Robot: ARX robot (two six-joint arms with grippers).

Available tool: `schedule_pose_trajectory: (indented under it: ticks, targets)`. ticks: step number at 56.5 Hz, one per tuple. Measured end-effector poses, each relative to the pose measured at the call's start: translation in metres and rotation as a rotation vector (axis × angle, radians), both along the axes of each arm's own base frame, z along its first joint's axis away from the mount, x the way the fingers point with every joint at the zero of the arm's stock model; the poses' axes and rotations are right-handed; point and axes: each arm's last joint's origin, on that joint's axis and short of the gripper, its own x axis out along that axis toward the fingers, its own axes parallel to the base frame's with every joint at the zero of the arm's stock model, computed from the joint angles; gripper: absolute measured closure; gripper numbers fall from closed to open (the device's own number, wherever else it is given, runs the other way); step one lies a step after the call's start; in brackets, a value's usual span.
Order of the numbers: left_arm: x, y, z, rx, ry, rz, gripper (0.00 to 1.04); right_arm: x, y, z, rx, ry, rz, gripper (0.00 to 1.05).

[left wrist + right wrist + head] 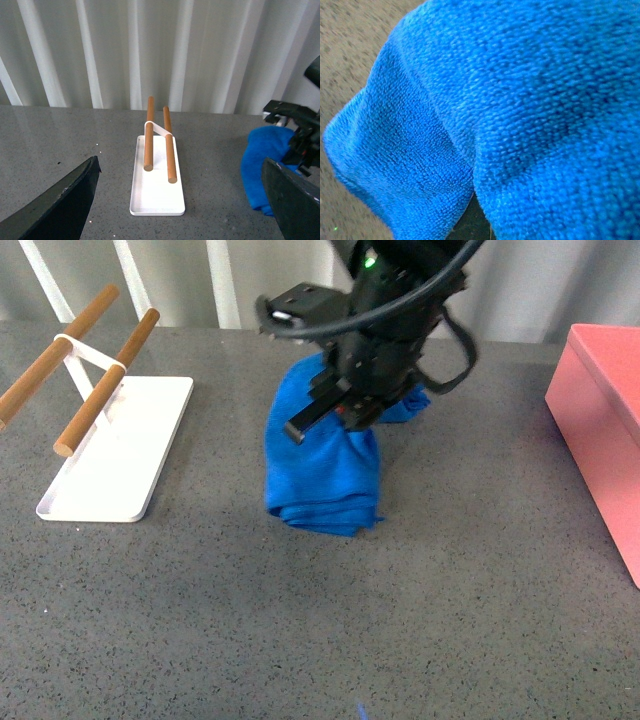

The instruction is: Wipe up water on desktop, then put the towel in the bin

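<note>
Table: the dark speckled stone top carried everything. Its near stretch lay bare in the front view.
Bin: the salmon-pink box stood at the far right of the table, well apart from the towel, probably so the wiping area stayed free. The frame edge cut it off, so only one corner and part of its rim showed, and its inside was hidden.
Towel: the blue microfibre cloth sat mid-table, between tray and bin. Its lower folds touched the surface and its upper part was drawn up under the right arm, which suits dragging it across the wet patch.
Tray: the flat white tray with two wooden rods stood to the left, apart from the towel and not involved.
Right jaws: closed on the towel's bunched upper fold, judging by how the cloth rose to them (the tips themselves were buried in it). The right wrist view showed little but blue pile.
Left jaws: spread wide and holding nothing. The dark fingers framed the tray from a distance, so this arm was likely parked clear.
Water: I could not make out any wet patch on the speckled surface, so how much wiping remained was unclear.
</note>
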Motion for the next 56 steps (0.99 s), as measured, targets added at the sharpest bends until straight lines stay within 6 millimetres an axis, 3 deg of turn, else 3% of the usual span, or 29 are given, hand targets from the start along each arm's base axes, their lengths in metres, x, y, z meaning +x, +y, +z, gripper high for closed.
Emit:
schedule_pose_trajectory:
  ticks: [5,11,18,24,31,41,56]
  targets:
    - [0.0,0.0,0.0,0.0,0.0,0.0,0.07,-0.006,-0.017,0.027,0.028,-0.026,-0.043,1.01]
    - [0.0,0.0,0.0,0.0,0.0,0.0,0.07,-0.012,-0.035,0.074,0.085,-0.091,-0.072,1.01]
    - [0.0,0.0,0.0,0.0,0.0,0.0,0.07,-0.028,-0.066,0.169,0.159,-0.251,-0.118,1.01]
    - [0.0,0.0,0.0,0.0,0.0,0.0,0.07,-0.038,-0.093,0.218,0.161,-0.333,-0.19,1.01]
    - [0.0,0.0,0.0,0.0,0.0,0.0,0.07,-0.044,-0.122,0.228,0.083,-0.34,-0.288,1.01]
    - [0.0,0.0,0.0,0.0,0.0,0.0,0.07,-0.048,-0.175,0.218,-0.076,-0.275,-0.471,1.01]
    - [0.0,0.0,0.0,0.0,0.001,0.0,0.07,-0.065,-0.226,0.218,-0.111,-0.271,-0.594,1.01]
